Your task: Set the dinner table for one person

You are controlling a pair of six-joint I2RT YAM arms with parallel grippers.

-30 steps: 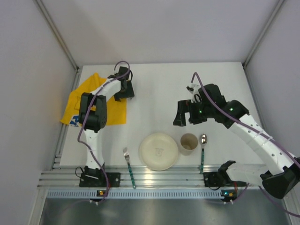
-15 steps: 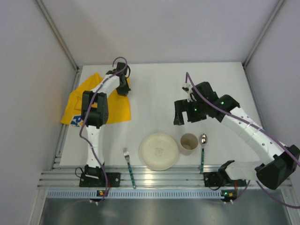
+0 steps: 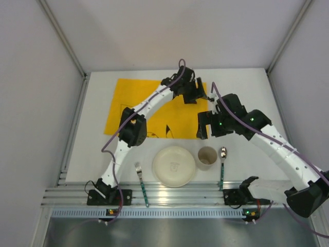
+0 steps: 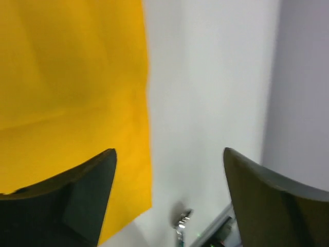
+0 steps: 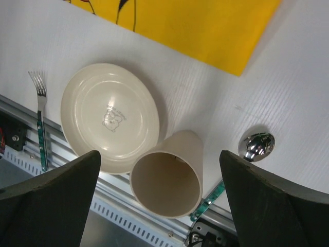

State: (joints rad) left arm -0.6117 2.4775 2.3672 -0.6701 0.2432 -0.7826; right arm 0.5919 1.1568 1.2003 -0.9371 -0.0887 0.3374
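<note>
Nearest me, at 6 o'clock on the flat white rectangular bench [image 3: 247,92], just beyond the ribbed aluminium rail [image 3: 169,198], the cutlery and dishes sit in a row. The round cream plate [image 3: 174,165] is in the middle. The green-handled metal fork [image 3: 140,182] lies at its 9 o'clock with tines pointing to 12. The beige paper cup [image 3: 207,157] stands upright just beside it at 3 o'clock. The green-handled metal spoon [image 3: 222,163] lies at 3 o'clock of the cup, bowl to 12. I read that as a place setting ordered fork left, spoon right, though none of it is on a mat yet.

My right hand [image 3: 203,126] hangs above the cup, toward its 12 o'clock. The right wrist view shows the fingers spread wide with nothing between them, looking down at a slant into the cup. I judge it is placed there for a pick.

Farther out, at 12 o'clock of the plate and apart from it, the yellow printed rectangular placemat [image 3: 139,103] lies flat and squared to the bench. My left hand [image 3: 194,93] is over the mat's 3 o'clock edge, its fingers wide apart and empty. I take the flat mat as the target for the setting.
</note>
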